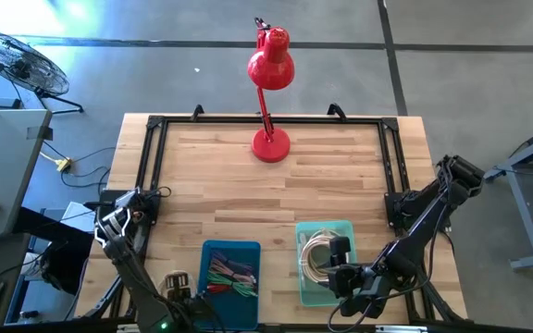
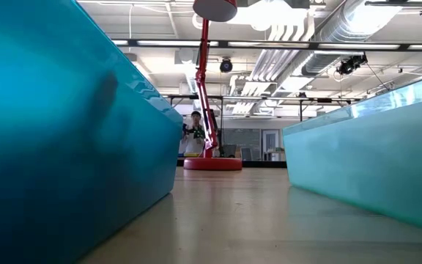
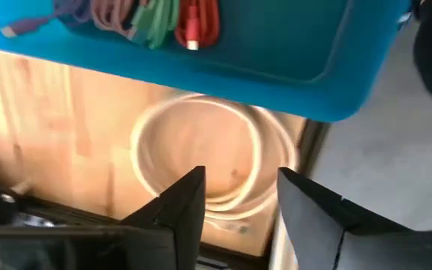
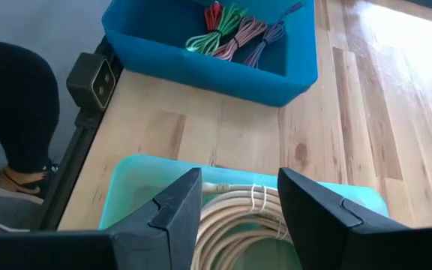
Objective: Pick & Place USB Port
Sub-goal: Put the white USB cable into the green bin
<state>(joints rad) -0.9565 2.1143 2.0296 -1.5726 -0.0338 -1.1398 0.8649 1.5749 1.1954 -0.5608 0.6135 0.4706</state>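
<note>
A white coiled USB cable (image 3: 255,142) lies flat on the wooden table, left of the blue bin (image 3: 276,67), by the table's near edge. My left gripper (image 3: 240,195) points down over the coil's near side, open, fingers either side of its strands. In the high view this gripper (image 1: 179,292) is just left of the blue bin (image 1: 231,247), which holds several coloured cables (image 1: 229,275). My right gripper (image 4: 240,195) hangs open over the light teal bin (image 4: 126,180), above the pale cable bundle (image 4: 238,221) inside it.
A red desk lamp (image 1: 269,69) stands at the table's far middle. A black frame rail (image 1: 151,157) runs around the tabletop. A person's leg (image 4: 13,97) shows beside the table's near edge. The two bins' walls (image 2: 64,132) (image 2: 372,161) fill the sides of the low view.
</note>
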